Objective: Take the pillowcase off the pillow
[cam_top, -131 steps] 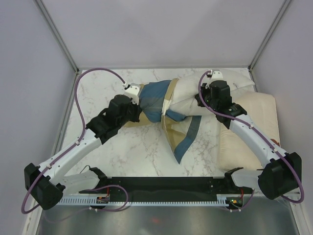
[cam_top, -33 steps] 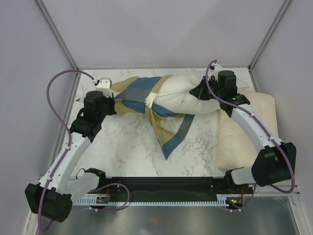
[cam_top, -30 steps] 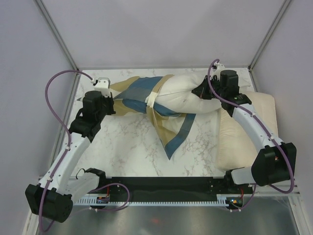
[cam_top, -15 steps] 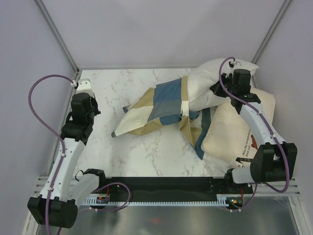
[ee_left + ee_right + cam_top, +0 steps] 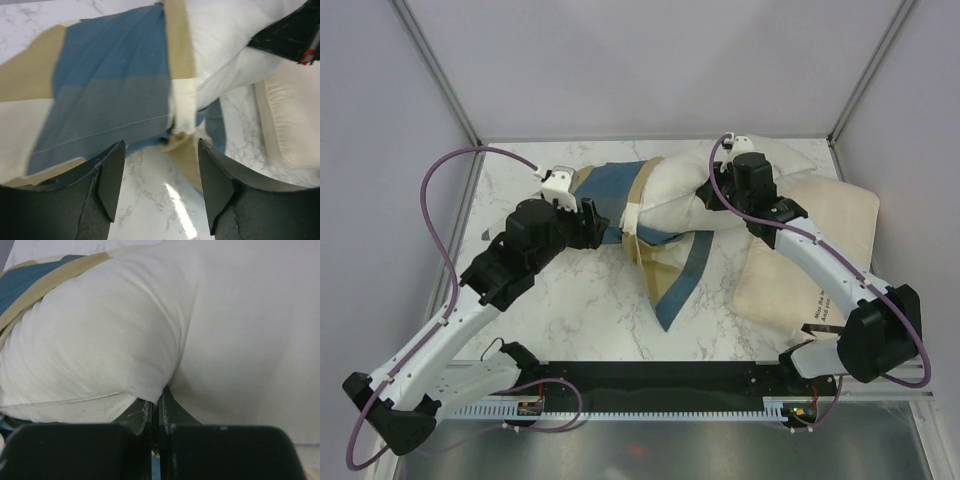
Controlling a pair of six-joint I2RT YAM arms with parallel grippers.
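Note:
The plump off-white pillow (image 5: 675,195) lies across the back of the table, its left end still inside the steel blue, tan and cream pillowcase (image 5: 617,190). A loose flap of the case trails toward the front. My right gripper (image 5: 708,197) is shut on a fold of the pillow (image 5: 150,325), the cloth pinched at its fingertips (image 5: 157,405). My left gripper (image 5: 596,220) stands open just in front of the pillowcase (image 5: 115,95), with nothing between its fingers.
A flatter cream pillow with a brown print (image 5: 820,250) lies at the right, partly under the right arm. Marble tabletop (image 5: 570,310) shows in front of the pillowcase. Frame posts and grey walls stand at the back corners.
The left gripper has come back from the far left to the pillowcase and opened. The right arm has carried the pillow a little leftward, still gripping it.

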